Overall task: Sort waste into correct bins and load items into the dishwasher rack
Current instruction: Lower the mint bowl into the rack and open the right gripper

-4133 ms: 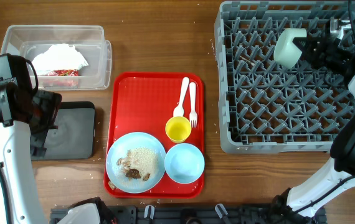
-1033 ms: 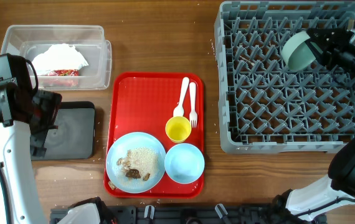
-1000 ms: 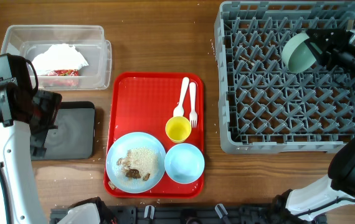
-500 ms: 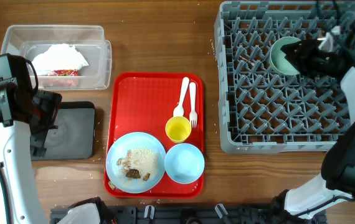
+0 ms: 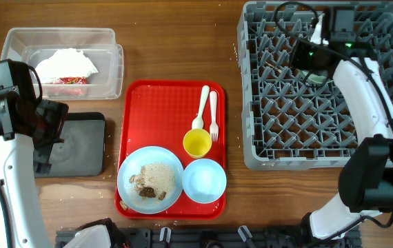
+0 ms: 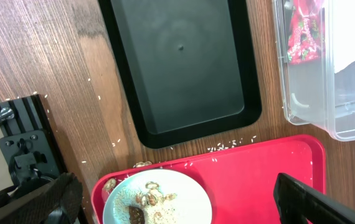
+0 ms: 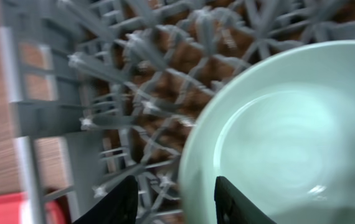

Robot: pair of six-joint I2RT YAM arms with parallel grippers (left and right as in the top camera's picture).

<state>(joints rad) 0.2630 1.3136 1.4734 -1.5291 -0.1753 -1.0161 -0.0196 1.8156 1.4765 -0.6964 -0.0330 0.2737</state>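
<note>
My right gripper hangs over the back of the grey dishwasher rack. Its fingers straddle the rim of the mint-green bowl, one outside and one inside; from overhead the arm hides the bowl. On the red tray sit a pale blue plate with rice scraps, a pale blue bowl, a yellow cup, a white spoon and a fork. My left gripper stands wide open above the black tray.
The clear tub at the back left holds a white napkin and red-and-white wrappers. Loose rice grains lie on the wood between the black tray and the red tray. The rack's upright pegs crowd around the bowl.
My right gripper has swung left across the rack over the mint-green bowl, which has gone from standing on edge to hidden under the arm. The left arm has not moved.
</note>
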